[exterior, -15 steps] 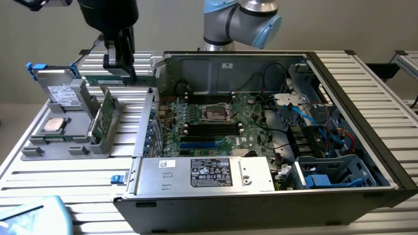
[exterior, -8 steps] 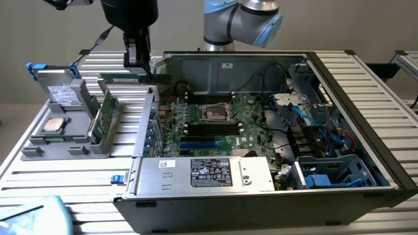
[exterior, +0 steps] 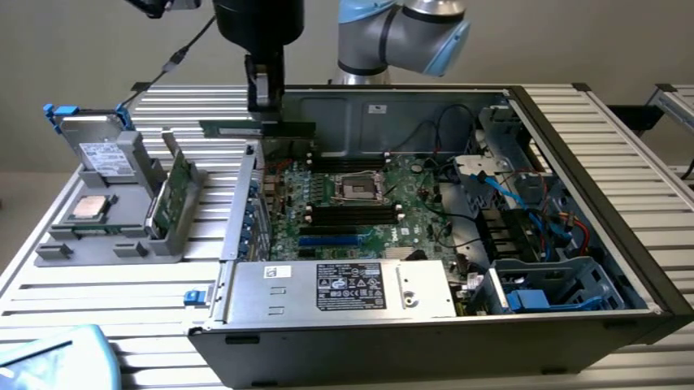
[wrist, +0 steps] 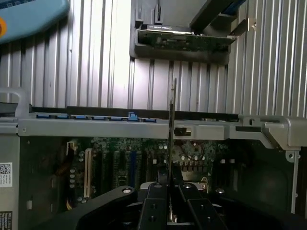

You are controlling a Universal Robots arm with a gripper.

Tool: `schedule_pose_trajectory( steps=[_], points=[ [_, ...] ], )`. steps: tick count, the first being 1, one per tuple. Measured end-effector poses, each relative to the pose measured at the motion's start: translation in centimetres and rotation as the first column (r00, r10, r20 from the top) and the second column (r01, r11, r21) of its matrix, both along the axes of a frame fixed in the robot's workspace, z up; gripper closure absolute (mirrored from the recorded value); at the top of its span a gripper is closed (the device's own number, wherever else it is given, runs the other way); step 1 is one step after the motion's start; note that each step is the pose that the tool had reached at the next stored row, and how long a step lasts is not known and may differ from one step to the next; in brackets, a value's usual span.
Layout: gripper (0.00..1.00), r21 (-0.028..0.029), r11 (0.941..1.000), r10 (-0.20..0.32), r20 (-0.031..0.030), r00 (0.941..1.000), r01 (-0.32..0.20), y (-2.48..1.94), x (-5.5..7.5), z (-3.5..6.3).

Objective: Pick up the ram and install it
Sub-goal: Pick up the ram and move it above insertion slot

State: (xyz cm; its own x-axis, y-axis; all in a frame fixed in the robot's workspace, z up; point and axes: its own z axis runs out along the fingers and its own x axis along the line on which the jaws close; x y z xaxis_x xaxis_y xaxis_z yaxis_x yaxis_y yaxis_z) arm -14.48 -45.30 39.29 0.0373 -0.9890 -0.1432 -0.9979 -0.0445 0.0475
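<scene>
As my hand (exterior: 260,119) pinches, nearly closed, the long, thin dark-green circuit-board ram stick (exterior: 227,127) at mid-length, it hangs upper left in the exterior view, above the open black computer case (exterior: 434,349). I judge it light, stiff and fragile.

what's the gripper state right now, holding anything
gripper: closed on the ram stick, fingers clamped on either side of it

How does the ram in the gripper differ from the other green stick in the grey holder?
The ram hangs clamped in the gripper above the computer case's wall; the other stick stands in the grey holder outside it. The ram runs across the exterior view; the other stick points away into it. Both are long, narrow green boards.
</scene>
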Motion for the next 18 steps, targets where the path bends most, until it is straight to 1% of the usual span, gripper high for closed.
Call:
schedule_pose_trajectory(
  steps=[18],
  points=[
    [0.86, 0.0406, 0.9992, 0.000, 0.0001, 1.0000, 0.000, -0.27, 8.2, -0.01]
  ],
)
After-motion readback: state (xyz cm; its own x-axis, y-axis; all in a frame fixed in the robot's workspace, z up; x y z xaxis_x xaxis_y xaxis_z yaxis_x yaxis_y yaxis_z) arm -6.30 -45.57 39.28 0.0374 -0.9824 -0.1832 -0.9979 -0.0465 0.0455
